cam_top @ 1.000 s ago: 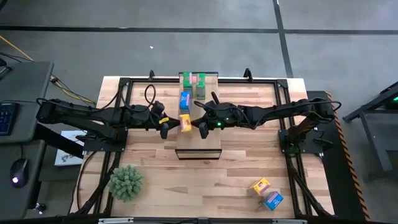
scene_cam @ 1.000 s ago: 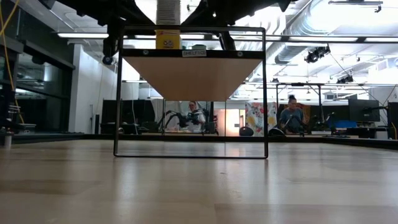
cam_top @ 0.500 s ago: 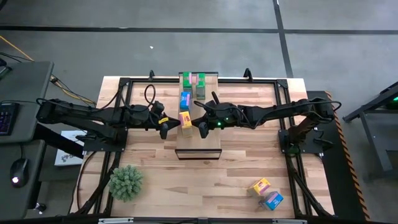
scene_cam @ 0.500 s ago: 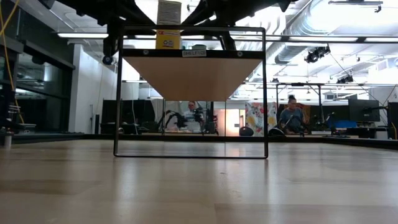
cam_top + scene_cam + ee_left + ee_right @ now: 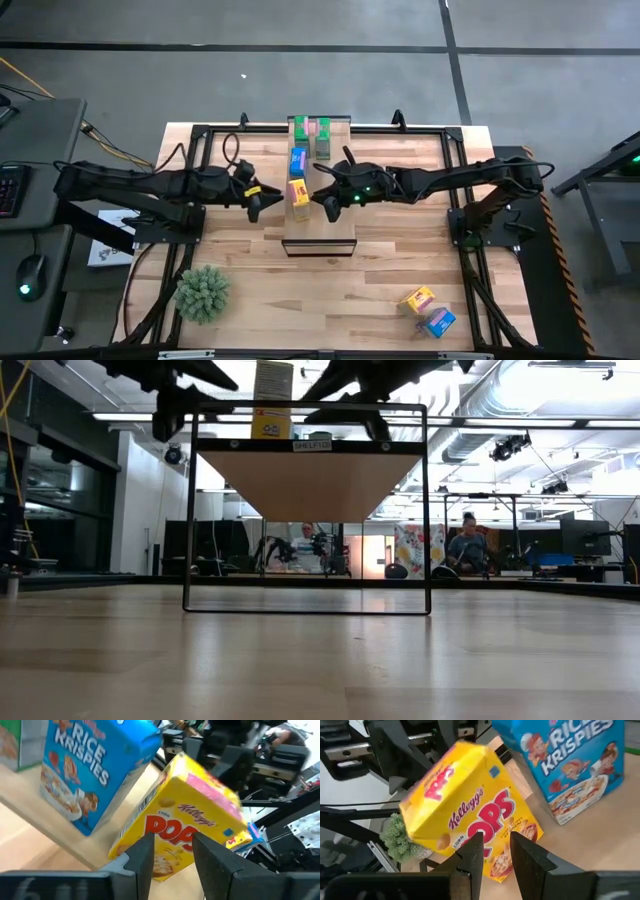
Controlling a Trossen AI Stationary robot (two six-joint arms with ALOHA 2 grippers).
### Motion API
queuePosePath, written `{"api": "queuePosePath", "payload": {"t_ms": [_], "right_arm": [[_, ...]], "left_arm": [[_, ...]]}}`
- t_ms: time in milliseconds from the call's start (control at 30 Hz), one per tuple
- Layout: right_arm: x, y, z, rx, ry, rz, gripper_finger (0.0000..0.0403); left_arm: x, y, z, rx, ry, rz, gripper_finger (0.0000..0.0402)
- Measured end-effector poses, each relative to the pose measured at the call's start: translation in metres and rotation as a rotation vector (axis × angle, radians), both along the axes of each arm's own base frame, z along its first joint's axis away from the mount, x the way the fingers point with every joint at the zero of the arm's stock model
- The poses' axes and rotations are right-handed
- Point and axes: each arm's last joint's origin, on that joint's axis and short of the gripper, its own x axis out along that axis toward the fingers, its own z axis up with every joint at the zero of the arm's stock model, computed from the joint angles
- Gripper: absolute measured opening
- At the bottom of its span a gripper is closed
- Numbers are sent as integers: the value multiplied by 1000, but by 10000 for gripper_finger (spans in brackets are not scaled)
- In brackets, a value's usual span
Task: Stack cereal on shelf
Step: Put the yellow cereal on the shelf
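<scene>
At the far left of the table top (image 5: 400,250), near its front edge, sits a spiky green plant ball (image 5: 203,292). The left gripper (image 5: 253,205) hangs just beside the left edge of the shelf (image 5: 335,228), near the yellow box but apart from it; in its wrist view the fingers (image 5: 141,862) stand a narrow gap apart with nothing between them. The shelf is a long pale plank whose long axis runs from the table's far side toward its front, raised on a dark frame. Along its left half a yellow cereal box (image 5: 298,193) stands upright, its printed face toward the left arm; behind it comes a blue cereal box (image 5: 297,160), and farther back two green cereal boxes (image 5: 310,134) side by side. The right gripper (image 5: 331,204) hovers over the shelf just right of the yellow box, its fingers (image 5: 471,855) also narrowly parted and empty. Well apart, near the table's front right corner, another yellow box (image 5: 417,298) and a blue box (image 5: 437,321) lie touching each other on the wood.
</scene>
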Motion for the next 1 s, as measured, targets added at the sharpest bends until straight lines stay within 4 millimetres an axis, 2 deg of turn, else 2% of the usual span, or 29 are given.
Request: {"api": "queuePosePath", "payload": {"t_ms": [300, 567, 767, 1000], "right_arm": [[-29, -6, 18, -64, 90, 25, 90], [-85, -3, 41, -7, 240, 16, 102], [-124, 14, 42, 197, 425, -30, 167], [-143, 62, 33, 529, 673, 53, 256]], "left_arm": [[-21, 1, 18, 83, -97, -12, 126], [-38, 5, 30, 114, -172, 100, 126], [-41, 7, 31, 124, -178, 147, 126], [-40, 7, 31, 118, -177, 149, 126]]}}
